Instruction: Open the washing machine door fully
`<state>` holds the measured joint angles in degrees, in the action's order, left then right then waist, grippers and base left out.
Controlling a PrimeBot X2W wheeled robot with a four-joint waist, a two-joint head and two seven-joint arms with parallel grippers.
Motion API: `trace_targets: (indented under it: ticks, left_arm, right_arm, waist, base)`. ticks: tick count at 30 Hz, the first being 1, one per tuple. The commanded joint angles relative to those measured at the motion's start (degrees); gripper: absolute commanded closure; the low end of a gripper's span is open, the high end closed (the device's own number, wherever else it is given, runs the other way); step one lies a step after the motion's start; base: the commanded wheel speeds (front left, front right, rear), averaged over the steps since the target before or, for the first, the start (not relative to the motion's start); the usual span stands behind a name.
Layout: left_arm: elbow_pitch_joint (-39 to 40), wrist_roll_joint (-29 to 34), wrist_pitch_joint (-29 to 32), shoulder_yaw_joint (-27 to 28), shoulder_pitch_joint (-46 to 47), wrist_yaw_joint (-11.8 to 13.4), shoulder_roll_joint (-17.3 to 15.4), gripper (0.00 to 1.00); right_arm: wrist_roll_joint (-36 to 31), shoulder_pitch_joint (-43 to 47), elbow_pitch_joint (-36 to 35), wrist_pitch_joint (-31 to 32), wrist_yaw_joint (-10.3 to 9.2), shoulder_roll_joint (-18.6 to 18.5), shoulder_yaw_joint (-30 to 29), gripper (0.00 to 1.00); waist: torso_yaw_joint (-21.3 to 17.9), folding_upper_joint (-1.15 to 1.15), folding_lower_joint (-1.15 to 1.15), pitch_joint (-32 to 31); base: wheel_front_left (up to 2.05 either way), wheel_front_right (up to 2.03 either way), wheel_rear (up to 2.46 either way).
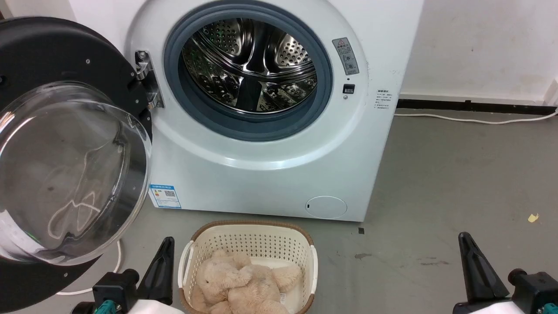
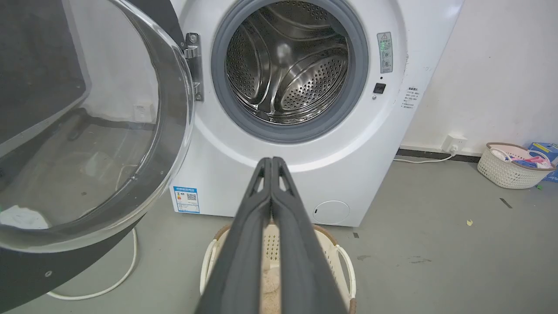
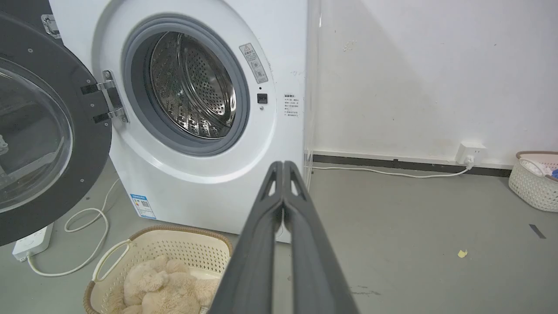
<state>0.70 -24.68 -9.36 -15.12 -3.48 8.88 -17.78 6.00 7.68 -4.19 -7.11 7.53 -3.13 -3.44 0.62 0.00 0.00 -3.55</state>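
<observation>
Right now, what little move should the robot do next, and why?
Probably lift the shut left gripper to the washing machine door rim and nudge it further back: the door already hangs swung out left of the drum, and that gripper rests apart from it.

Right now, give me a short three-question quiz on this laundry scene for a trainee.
1. True or false: the washing machine door is closed.
2. Pick one: the basket stands (A) on a shelf, (B) on the floor in front of the washing machine, (C) on a chair.
3. Fill in: the left claw and the right claw are both ____, holding nothing.

Key: 1 false, it stands open; 2 B; 3 shut.
</observation>
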Motion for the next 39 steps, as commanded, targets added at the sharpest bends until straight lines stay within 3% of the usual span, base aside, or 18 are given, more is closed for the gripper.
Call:
trace_targets:
  ticks: [1,39]
  left_arm:
    - [-0.06,0.71,0.2,0.51,0.32,-0.33,0.43,1.0]
    - [-0.28,8.73,3.26,5.4,1.37,-3.19,5.27,1.0]
  right_arm:
    - [-0.47,-0.61,0.22,0.18,0.0,0.02,0.11,1.0]
    - [-2.32,-2.98,1.55,2.5,-0.02,0.1,1.22,1.0]
  waist:
    - [0.0,0.0,0.0,0.03]
    - [-0.21,0.0,0.0,1.21]
  base:
    - [0.0,0.0,0.0]
    - [0.0,0.0,0.0]
